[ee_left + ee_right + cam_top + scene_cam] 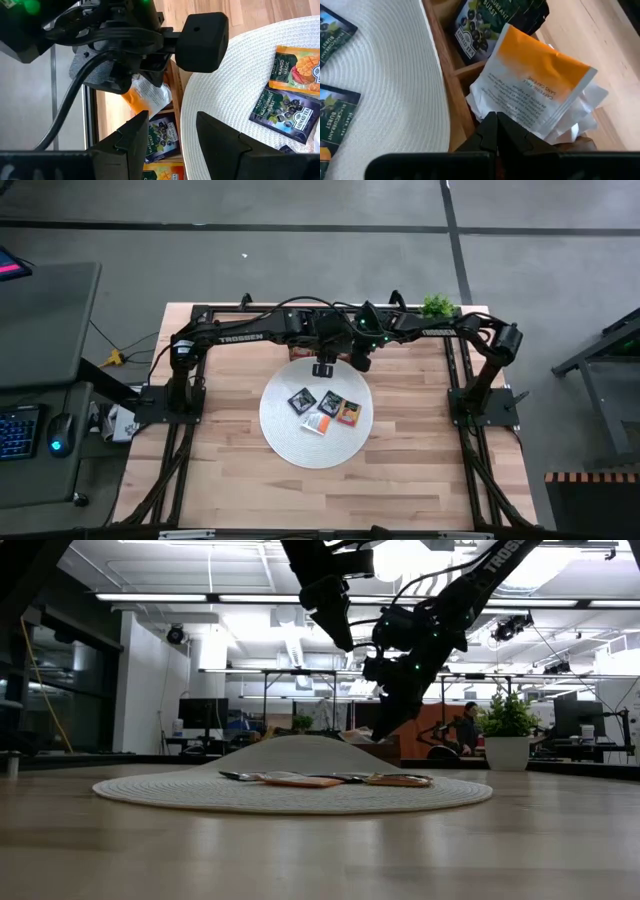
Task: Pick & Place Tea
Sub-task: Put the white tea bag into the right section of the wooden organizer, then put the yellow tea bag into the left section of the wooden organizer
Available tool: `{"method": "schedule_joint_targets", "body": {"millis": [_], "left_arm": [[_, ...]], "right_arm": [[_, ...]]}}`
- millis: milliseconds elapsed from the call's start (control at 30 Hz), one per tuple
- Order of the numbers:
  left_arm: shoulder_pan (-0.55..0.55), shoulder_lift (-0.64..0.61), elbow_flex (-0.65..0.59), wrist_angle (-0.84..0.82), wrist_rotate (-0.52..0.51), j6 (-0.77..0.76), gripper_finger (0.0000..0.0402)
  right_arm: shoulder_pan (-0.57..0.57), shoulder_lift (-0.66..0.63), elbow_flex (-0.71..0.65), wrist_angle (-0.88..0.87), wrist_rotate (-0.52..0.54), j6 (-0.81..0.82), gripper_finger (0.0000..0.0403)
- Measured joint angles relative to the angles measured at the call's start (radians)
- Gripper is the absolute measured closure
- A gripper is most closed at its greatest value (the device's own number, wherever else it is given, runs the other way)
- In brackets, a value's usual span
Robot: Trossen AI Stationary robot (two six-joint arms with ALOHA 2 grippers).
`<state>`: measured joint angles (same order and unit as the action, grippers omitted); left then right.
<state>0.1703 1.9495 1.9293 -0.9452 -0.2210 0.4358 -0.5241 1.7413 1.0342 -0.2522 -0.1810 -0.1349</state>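
A round white mat [290, 442] lies mid-table with several flat tea sachets on it: two black [302, 400] [331, 402], one orange [348, 412] and one orange-and-white [317, 425]. A brown wooden tray [451, 82] sits at the mat's far edge under both arms, with black sachets [162, 135] lying in it. My right gripper [496, 119] is over the tray, shut on an orange-and-white sachet [540, 85]. My left gripper [171, 117] is open and hovers beside it, over the mat's far edge [323, 368], touching nothing. My right gripper pinches the orange-and-white sachet between its two fingers at the white end [502, 107], coming from above. The orange end points away from the fingers. In the left wrist view the sachet [147, 97] hangs below the fingers over the tray.
More white sachets [590, 112] lie in the tray compartment beneath the held one. A potted plant [437, 305] stands at the table's far right corner. Bare wood [330, 500] stretches from the mat to the near edge. A keyboard and mouse [58, 430] sit on a side desk at left.
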Motion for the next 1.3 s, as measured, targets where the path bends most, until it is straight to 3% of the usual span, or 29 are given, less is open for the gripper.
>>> {"method": "schedule_joint_targets", "body": {"millis": [333, 600, 1067, 1167, 1300], "left_arm": [[0.0, 0.0, 0.0, -0.009, -0.055, -0.012, 0.0238], [0.036, 0.0, 0.0, -0.095, -0.043, -0.058, 0.0238], [0.127, 0.0, 0.0, -0.19, 0.135, -0.155, 0.0238], [0.125, 0.0, 0.0, -0.195, 0.135, -0.154, 0.0238], [0.124, 0.0, 0.0, -0.192, 0.122, -0.163, 0.0238]], "right_arm": [[0.019, -0.08, 0.037, -0.05, 0.056, 0.031, 0.0403], [0.063, -0.22, 0.007, -0.155, -0.02, 0.077, 0.0403], [0.191, -0.266, -0.004, -0.384, -0.045, 0.161, 0.0403], [0.199, -0.266, -0.009, -0.395, -0.092, 0.157, 0.0403], [0.2, -0.266, -0.097, -0.311, -0.234, 0.182, 0.0403]]}}
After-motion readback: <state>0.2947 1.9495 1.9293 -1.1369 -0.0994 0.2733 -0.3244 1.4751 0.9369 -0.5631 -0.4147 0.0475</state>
